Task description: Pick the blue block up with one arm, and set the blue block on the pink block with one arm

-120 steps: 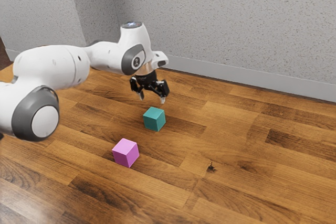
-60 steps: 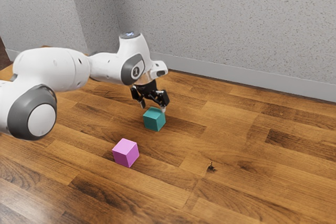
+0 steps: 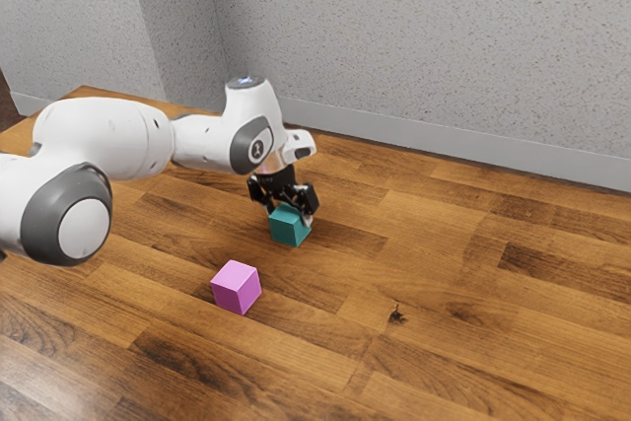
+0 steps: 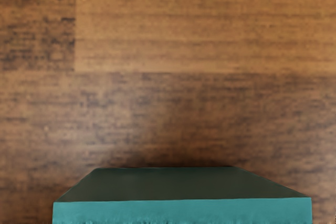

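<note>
Wood planking (image 3: 473, 283) is laid under a grey speckled wall (image 3: 424, 27). From the exterior view's left the white arm (image 3: 118, 145) is stretched out low, and the gripper (image 3: 286, 207) is set over the blue block (image 3: 289, 231) — its 2 fingers are held apart, 1 at each side of the block's top, and contact with the sides cannot be made out. The block is rested on the wood. The pink block (image 3: 236, 287) is placed nearer and slightly left, apart from the blue one. In the wrist view the blue block (image 4: 181, 195) is seen just under the hand — wood lies beyond it.
</note>
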